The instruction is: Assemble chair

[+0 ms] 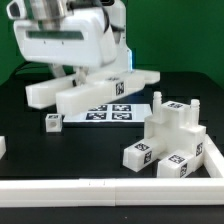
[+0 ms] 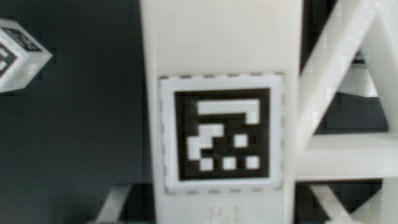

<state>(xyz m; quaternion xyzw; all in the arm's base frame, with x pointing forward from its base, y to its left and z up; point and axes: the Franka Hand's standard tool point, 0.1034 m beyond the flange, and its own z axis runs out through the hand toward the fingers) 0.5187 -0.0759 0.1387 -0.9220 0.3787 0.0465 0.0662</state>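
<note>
Exterior view: the gripper is right at a big white plastic chair frame, which is over the marker board. I cannot tell if the gripper is open or closed. White blocky chair parts stand well apart from it.

**Bench layout.** The marker board lies flat near the middle of the bench. A long slatted part is up in the air over the board's far side and reaches toward the exterior view's left. A small block sits just beside the board on that same side. A cluster of parts is stacked toward the front corner at the exterior view's right, just behind the rail that runs along the front edge.
</note>
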